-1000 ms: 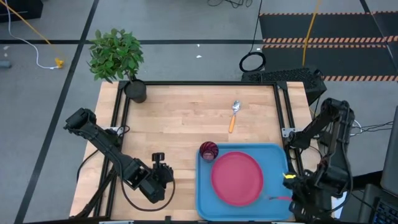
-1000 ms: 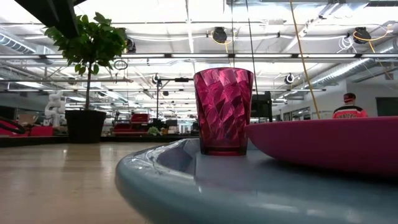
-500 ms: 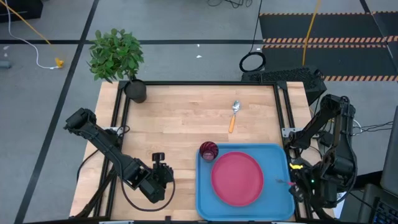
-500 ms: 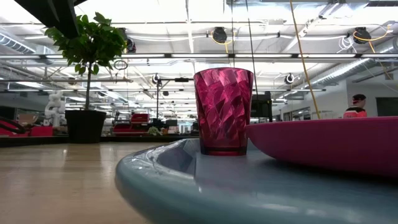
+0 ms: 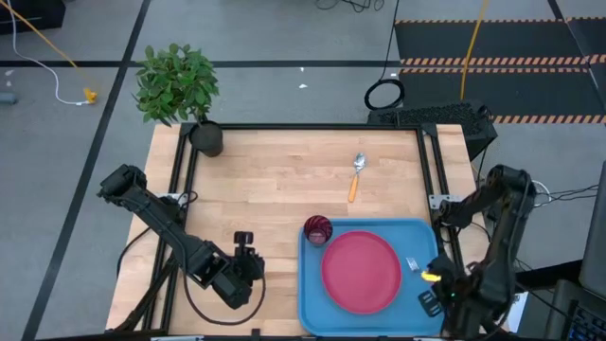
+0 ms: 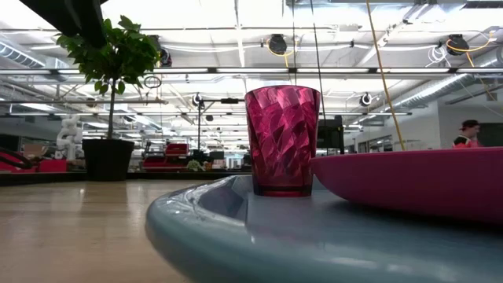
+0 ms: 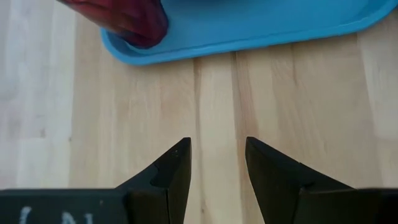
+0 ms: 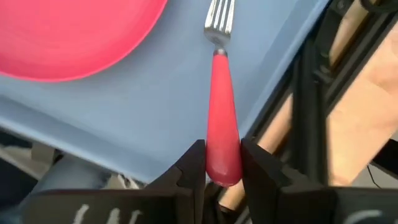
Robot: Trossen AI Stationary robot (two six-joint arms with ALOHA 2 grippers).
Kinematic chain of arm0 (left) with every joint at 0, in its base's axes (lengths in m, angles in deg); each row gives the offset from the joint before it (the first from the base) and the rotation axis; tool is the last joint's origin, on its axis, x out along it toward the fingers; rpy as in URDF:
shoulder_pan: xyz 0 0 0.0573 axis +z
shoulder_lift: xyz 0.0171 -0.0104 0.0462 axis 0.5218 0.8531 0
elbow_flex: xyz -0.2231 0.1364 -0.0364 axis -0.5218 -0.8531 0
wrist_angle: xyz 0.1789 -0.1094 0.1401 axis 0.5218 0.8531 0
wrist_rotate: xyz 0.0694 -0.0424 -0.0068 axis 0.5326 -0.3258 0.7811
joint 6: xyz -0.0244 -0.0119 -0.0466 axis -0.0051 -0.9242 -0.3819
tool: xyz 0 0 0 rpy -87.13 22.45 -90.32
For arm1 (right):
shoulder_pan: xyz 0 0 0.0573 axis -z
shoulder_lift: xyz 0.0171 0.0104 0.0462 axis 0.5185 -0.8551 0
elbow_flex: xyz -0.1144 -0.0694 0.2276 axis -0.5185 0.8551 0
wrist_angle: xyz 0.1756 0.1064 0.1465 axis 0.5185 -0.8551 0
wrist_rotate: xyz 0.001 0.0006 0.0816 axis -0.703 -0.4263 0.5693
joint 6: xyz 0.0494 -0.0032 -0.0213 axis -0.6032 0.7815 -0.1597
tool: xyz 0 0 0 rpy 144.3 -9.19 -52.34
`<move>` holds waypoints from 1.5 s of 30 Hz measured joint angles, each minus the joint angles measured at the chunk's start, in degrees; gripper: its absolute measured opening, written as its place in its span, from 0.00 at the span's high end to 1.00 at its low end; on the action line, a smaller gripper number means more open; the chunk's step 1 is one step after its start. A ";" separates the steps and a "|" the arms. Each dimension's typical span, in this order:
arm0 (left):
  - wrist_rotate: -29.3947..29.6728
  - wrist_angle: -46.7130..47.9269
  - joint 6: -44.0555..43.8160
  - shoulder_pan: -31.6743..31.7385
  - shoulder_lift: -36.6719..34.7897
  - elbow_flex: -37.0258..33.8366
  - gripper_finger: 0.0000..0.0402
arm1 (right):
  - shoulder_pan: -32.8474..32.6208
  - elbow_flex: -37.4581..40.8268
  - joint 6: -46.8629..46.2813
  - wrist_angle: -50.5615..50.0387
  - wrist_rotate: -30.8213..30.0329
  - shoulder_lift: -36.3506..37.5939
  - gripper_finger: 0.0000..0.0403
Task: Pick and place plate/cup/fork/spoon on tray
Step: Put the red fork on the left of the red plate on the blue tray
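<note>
Fork (image 8: 222, 106), clamped at handle in right gripper (image 8: 222, 163): we lower it flat onto tray (image 8: 124, 130) beside plate (image 8: 68, 31); left gripper (image 7: 217, 163) idle, parted.

High view: overhead, straight down, whole table (image 5: 275, 180) and both arms. Low view: table height, very close to tray (image 6: 236, 228) rim, facing room behind. Left wrist: looks down at bare wood near tray edge. Right wrist: close over tray's right edge. All four share tray.
</note>
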 joint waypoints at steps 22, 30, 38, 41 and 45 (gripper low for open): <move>1.01 -1.51 3.55 3.30 0.00 0.00 0.62 | 5.33 -0.02 -0.71 9.66 4.45 -15.34 0.84; 1.01 -1.52 3.03 3.30 0.00 0.00 0.62 | 5.79 -0.02 -0.87 6.73 4.43 -16.37 0.90; 0.98 -1.51 1.57 3.30 0.00 0.00 0.62 | 6.09 0.21 0.48 7.19 4.47 -16.37 0.86; 0.96 -1.52 1.23 3.30 0.00 0.01 0.62 | 6.09 1.35 0.80 7.87 4.47 -16.37 0.82; 0.96 -1.51 0.48 3.30 0.00 0.00 0.62 | 6.11 3.02 1.55 10.44 4.34 -16.37 0.75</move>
